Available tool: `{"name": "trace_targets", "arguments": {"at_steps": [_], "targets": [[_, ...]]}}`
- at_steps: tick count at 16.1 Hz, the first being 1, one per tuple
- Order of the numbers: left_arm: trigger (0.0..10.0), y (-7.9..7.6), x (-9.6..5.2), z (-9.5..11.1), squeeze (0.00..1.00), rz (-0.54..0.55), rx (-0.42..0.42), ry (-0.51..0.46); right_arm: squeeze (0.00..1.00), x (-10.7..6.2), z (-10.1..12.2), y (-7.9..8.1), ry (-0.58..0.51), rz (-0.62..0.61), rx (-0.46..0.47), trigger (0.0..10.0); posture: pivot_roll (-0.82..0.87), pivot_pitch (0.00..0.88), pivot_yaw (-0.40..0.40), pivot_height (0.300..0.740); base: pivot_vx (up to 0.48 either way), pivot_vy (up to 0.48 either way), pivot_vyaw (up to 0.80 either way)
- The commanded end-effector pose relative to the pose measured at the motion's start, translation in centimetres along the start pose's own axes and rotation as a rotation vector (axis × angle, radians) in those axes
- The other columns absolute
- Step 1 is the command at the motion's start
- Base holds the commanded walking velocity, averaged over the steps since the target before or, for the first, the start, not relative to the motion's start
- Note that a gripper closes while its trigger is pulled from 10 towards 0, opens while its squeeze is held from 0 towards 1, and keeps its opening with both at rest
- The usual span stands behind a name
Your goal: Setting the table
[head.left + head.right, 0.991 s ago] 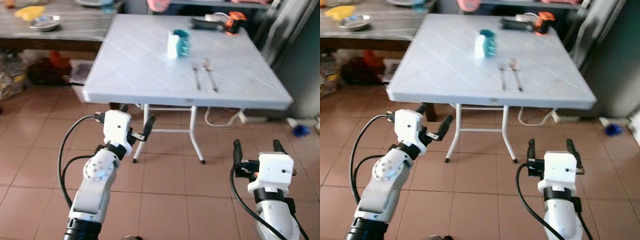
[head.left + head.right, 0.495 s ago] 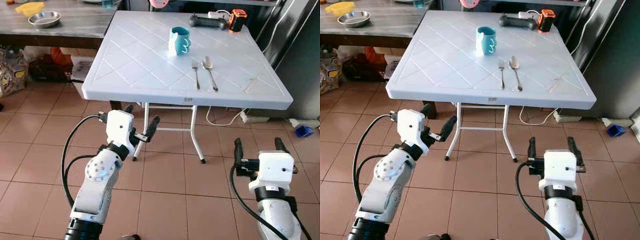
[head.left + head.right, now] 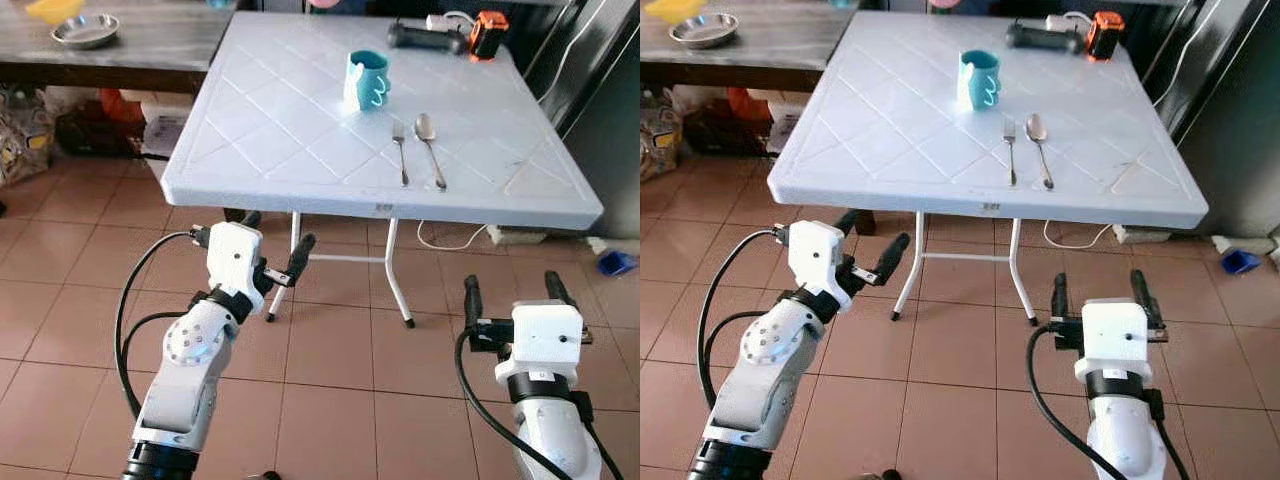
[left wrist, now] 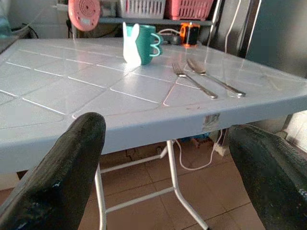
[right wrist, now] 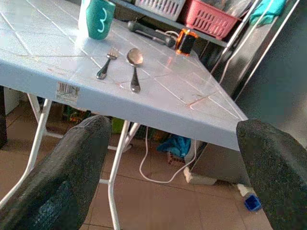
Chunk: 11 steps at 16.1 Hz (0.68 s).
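View had steadied since a second back; nothing on the white surface [image 3: 300, 120] moved. Fork [image 3: 400, 152] and spoon [image 3: 430, 148] lay just in front of the teal mug [image 3: 366, 80]. Left gripper [image 3: 272, 245] and right gripper [image 3: 512, 295] hung just short of the surface's near edge, jaws wide open and empty, so no placing was under way.

Bright, even daylight; sharp pics, no blur.

white folding table [image 3: 280, 130], diamond-grid top, thin white metal legs, stands on terracotta tile floor [image 3: 330, 350]. on it: teal mug [image 3: 366, 79] mid-table; fork [image 3: 401, 153] and spoon [image 3: 430, 149] side by side, just apart, nearer front edge; black dumbbell and orange-and-black tape measure at far edge.
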<state>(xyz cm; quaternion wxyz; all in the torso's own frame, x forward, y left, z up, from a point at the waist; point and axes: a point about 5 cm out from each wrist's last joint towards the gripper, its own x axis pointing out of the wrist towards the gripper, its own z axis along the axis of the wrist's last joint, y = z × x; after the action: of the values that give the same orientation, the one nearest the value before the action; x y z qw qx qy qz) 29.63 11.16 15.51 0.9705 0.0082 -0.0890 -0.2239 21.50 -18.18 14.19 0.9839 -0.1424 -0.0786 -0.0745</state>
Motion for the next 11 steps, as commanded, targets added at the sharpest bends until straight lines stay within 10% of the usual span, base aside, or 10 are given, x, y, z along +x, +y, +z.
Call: {"name": "trace_targets", "arguments": {"at_steps": [1,11], "targets": [[10.0,-0.50,-0.08,0.10,0.00,-0.028,0.002,0.002,0.00,-0.28,0.38,-0.19,-0.011,0.003,-0.007,10.0,0.13,0.162,-0.021,0.740,0.341,0.000,0.00],[10.0,-0.56,-0.10,0.13,0.00,-0.050,0.007,0.011,0.00,-0.44,0.66,0.44,-0.017,0.014,0.000,10.0,0.13,0.167,-0.007,0.740,0.426,0.000,0.00]]}}
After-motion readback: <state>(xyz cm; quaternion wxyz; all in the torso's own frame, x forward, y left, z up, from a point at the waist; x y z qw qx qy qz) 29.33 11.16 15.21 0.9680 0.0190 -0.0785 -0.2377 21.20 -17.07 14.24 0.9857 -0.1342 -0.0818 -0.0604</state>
